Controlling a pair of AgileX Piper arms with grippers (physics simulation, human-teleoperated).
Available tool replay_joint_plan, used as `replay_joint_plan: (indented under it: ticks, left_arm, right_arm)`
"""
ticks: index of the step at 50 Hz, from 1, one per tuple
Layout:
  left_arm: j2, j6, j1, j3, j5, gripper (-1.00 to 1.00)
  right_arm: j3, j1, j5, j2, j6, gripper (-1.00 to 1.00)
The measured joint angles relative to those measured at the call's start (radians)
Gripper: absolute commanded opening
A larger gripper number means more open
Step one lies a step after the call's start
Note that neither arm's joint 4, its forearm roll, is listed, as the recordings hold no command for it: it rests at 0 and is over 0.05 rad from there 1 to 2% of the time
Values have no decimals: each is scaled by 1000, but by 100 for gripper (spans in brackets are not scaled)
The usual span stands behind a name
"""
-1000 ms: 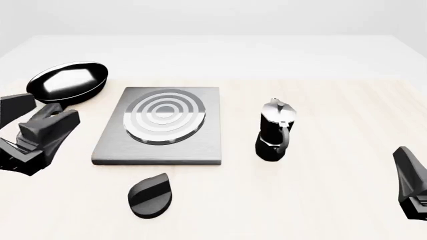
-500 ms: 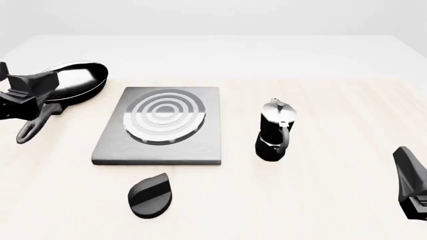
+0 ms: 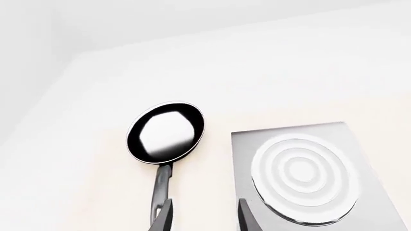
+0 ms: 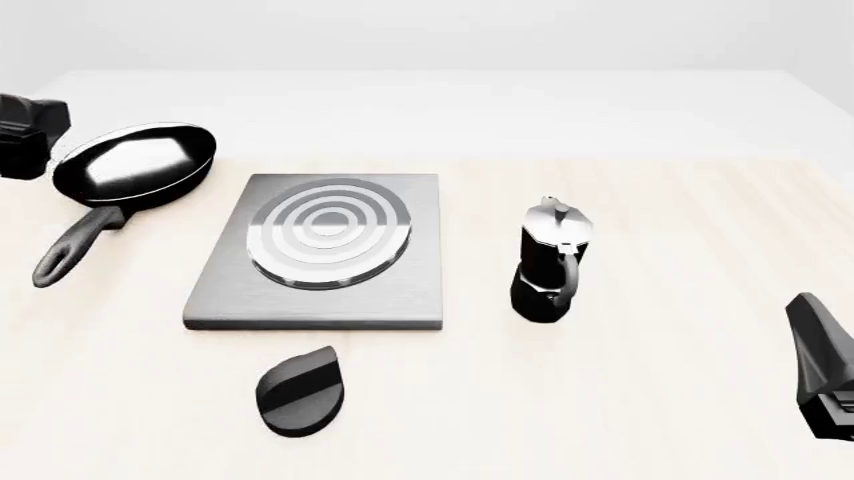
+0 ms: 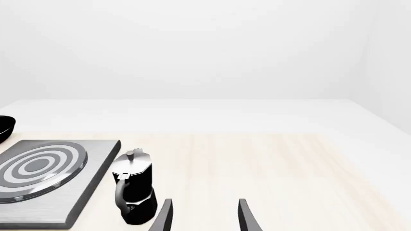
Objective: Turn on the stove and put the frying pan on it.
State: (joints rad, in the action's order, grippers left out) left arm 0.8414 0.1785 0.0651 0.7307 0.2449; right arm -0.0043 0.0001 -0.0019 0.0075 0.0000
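Note:
The frying pan point(image 4: 134, 163) lies at the far left of the table, its long handle point(image 4: 74, 245) pointing toward the near side. It also shows in the left wrist view, pan point(image 3: 165, 132) ahead of the fingertips. The stove point(image 4: 320, 290) is the grey plate with ring burner at the centre, and its black teardrop knob point(image 4: 303, 390) lies just in front. My left gripper point(image 3: 202, 221) hangs open above the handle's end, holding nothing; in the front view only its body point(image 4: 24, 135) shows at the left edge. My right gripper point(image 5: 204, 219) is open and empty at the near right.
A black-and-silver moka pot point(image 4: 550, 262) stands upright to the right of the stove, also in the right wrist view as the moka pot point(image 5: 134, 187). The right arm point(image 4: 821, 370) sits at the table's near right corner.
My left arm has lifted and drawn back toward the far left edge, uncovering the pan's handle. The pan, stove, knob and right arm have not moved.

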Motion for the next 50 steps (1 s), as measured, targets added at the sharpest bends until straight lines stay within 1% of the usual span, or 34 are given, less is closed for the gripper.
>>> replay_joint_plan:
  ticks: [10,25,50]
  left_arm:
    - [81,28,50,43,-17,100]
    - [230,42,116,113,-59,100]
    - [409,79,181,156,-133,100]
  right_arm:
    - [0,0,0,0,0,100]
    - [0,0,0,0,0,100]
    - [0,0,0,0,0,100]
